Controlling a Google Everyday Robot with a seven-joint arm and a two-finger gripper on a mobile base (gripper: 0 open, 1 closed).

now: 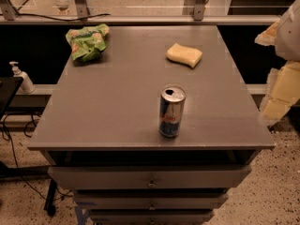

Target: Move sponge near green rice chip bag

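Note:
The pale yellow sponge (184, 55) lies flat on the grey table top (117, 102), at the back right. The crumpled green rice chip bag (86, 41) lies at the back left corner, well apart from the sponge. My gripper (277, 95) is at the right edge of the view, beyond the table's right side and to the right of the sponge. It touches nothing and holds nothing that I can see.
A blue-and-silver drink can (172, 110) stands upright near the table's front middle, its top opened. The table has drawers (150, 177) below. A white pump bottle (21, 78) stands on a ledge to the left. Cables run on the floor at left.

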